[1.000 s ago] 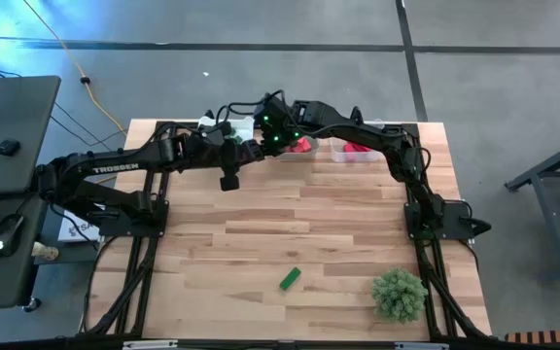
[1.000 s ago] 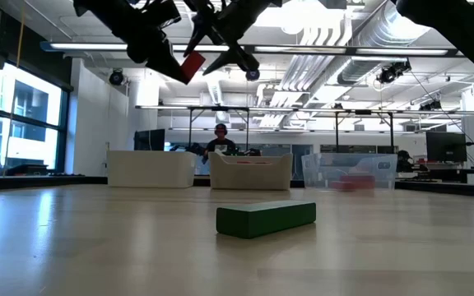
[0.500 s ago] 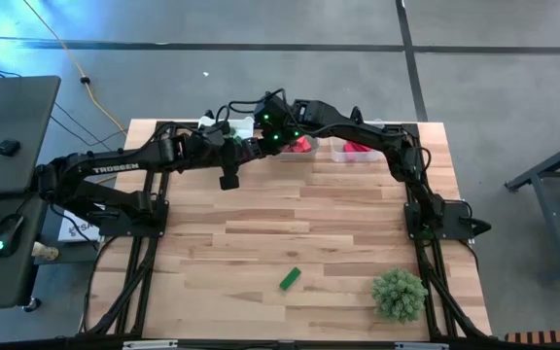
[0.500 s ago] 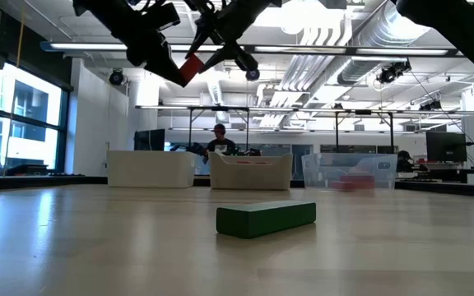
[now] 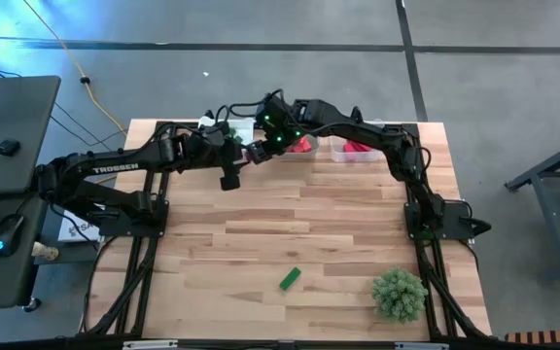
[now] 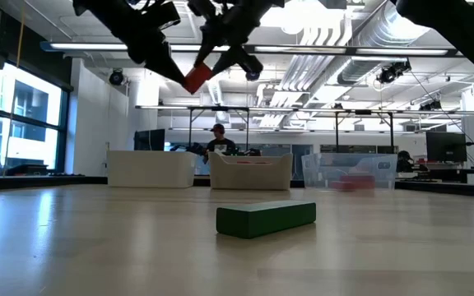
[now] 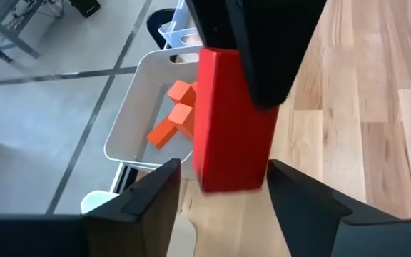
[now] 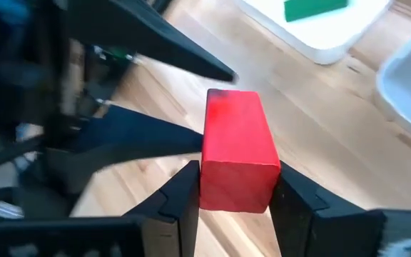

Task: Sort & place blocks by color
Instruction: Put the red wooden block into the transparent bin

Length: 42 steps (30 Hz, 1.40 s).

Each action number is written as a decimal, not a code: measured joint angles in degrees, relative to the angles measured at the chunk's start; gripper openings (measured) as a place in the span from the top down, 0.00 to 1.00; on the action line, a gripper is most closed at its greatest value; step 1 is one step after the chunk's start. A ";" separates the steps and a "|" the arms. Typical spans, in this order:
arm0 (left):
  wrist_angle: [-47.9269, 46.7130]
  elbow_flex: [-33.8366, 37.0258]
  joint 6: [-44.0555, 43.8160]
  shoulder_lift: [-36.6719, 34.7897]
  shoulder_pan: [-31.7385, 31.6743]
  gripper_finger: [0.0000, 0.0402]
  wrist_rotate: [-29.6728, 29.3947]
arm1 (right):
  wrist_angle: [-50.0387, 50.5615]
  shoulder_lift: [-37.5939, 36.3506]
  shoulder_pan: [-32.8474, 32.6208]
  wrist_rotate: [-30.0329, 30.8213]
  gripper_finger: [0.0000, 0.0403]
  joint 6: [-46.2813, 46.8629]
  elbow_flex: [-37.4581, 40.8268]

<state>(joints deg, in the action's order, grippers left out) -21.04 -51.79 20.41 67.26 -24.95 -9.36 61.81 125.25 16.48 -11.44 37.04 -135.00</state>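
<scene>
Red block (image 8: 238, 151), since a second ago released by left gripper (image 7: 220, 193), fingers now apart, and clamped in right gripper (image 8: 234, 196) above table's (image 5: 299, 219) far edge; handover step; next: carry to red tray (image 5: 299, 146).
</scene>
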 joint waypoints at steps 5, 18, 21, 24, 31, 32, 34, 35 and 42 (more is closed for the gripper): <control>-0.05 0.00 -2.28 0.00 -0.19 0.45 -0.34 | 4.14 0.00 0.44 2.44 0.72 -5.08 0.00; -0.63 0.00 -5.28 0.00 -0.58 0.44 -0.40 | 17.42 0.00 0.51 12.85 0.72 -17.58 0.00; -0.63 0.00 -5.28 0.00 -0.59 0.44 -0.43 | 20.02 0.00 0.51 15.41 0.72 -19.93 0.00; -0.63 0.00 -5.28 0.00 -0.59 0.44 -0.51 | 22.28 0.00 0.51 17.48 0.72 -22.67 0.00; -0.63 0.00 -5.45 0.00 -0.59 0.44 -0.52 | 28.13 0.00 0.51 23.99 0.72 -26.11 0.00; -0.61 0.00 -5.45 0.00 -0.59 0.44 -0.61 | 28.55 0.00 0.51 24.94 0.72 -26.28 0.00; -0.61 0.00 -5.43 0.02 -0.57 0.44 -1.56 | 28.12 0.00 0.50 25.18 0.72 -26.67 0.00; -0.61 0.00 -5.34 0.00 -0.57 0.44 -2.16 | 28.24 0.00 0.46 24.95 0.72 -26.89 0.00; -0.58 0.00 -5.28 0.00 -0.57 0.44 -6.29 | 28.18 -0.82 -0.37 24.96 0.72 -28.32 1.76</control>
<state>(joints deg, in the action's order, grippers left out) -21.63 -51.79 15.14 67.26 -25.52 -15.65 89.99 124.43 16.11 13.52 8.71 -133.24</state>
